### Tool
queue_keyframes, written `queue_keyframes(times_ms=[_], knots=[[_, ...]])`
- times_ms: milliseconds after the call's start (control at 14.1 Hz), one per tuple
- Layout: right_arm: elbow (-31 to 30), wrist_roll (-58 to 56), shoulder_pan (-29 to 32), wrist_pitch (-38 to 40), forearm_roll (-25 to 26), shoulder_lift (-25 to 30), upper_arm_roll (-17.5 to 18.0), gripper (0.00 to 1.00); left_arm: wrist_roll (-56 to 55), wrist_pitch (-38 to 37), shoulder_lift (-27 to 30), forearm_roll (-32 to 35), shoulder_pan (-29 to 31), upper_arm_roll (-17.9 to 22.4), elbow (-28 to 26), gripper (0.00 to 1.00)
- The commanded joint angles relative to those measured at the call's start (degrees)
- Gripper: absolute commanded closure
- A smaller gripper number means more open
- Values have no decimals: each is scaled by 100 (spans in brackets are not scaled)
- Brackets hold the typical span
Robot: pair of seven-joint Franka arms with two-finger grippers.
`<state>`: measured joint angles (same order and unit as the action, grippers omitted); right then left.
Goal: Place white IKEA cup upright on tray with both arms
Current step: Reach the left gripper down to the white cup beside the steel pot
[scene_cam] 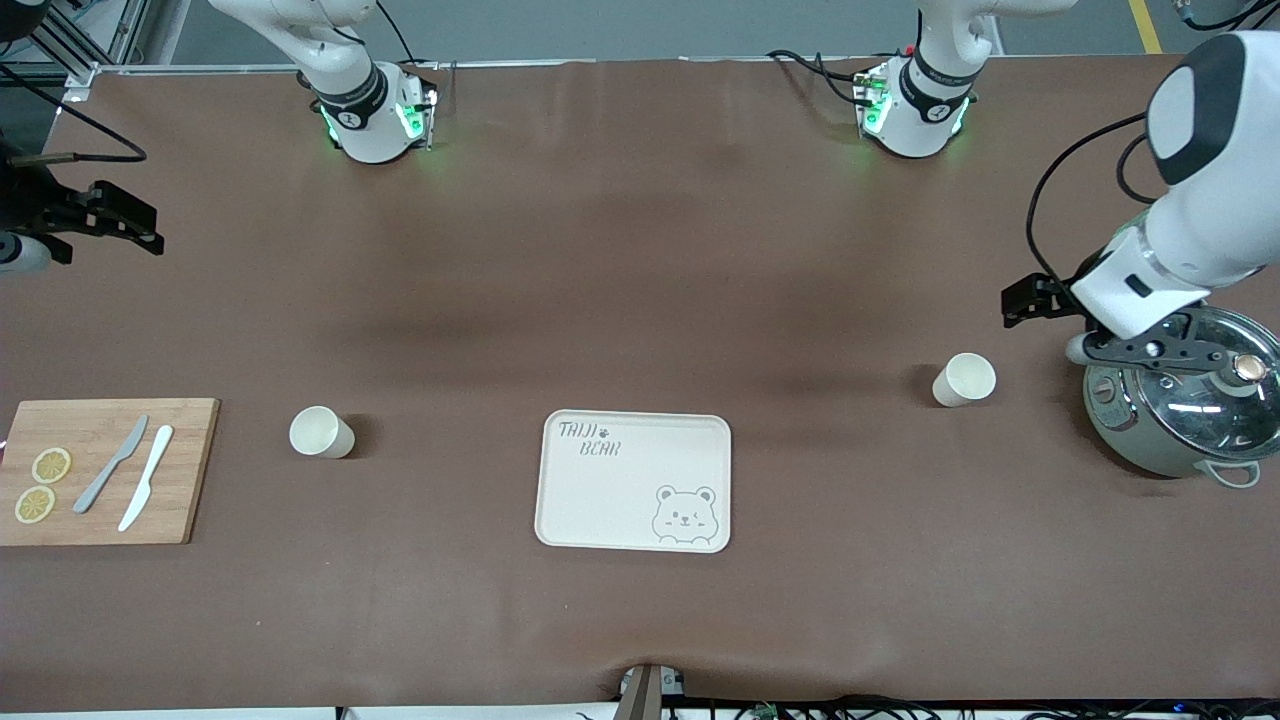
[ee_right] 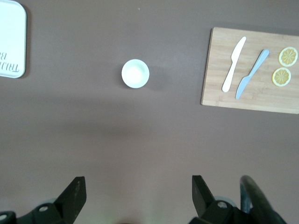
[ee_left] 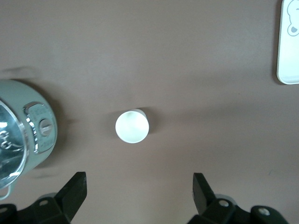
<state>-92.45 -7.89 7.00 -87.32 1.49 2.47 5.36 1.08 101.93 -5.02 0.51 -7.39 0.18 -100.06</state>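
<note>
front view, going across from the right arm's end: the right end effector (scene_cam: 120, 225) hangs over bare worktop (scene_cam: 640, 280), its fingers spread wide with nothing between them. nearer the front camera lies a wooden cutting board (scene_cam: 100, 470) with two lemon slices (scene_cam: 42, 484), a grey knife (scene_cam: 110, 464) and a white knife (scene_cam: 146, 491). beside the board stands a white cup (scene_cam: 321, 432) — upright, mouth up. the tray (scene_cam: 634, 481) sits mid-worktop, bare, bear face showing. toward the left arm's end a second white cup (scene_cam: 964, 380) stands upright, well apart from the tray. the left end effector (scene_cam: 1035, 300) hovers wide and unladen just beside a grey-green pot (scene_cam: 1180, 405) with a glass lid.
</note>
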Motion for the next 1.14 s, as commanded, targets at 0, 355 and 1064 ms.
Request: queue_keyframes(times_ms=[0, 355, 1064], knots=[[-9, 339, 91, -215, -209, 17, 9, 0, -73, 773, 308, -69, 36, -132, -846, 0], [-1, 596, 82, -224, -228, 8, 0, 0, -73, 2416, 449, -69, 36, -132, -2182, 0], [43, 428, 91, -302, -175, -27, -35, 0, -64, 4386, -305, -60, 36, -220, -2940, 0]])
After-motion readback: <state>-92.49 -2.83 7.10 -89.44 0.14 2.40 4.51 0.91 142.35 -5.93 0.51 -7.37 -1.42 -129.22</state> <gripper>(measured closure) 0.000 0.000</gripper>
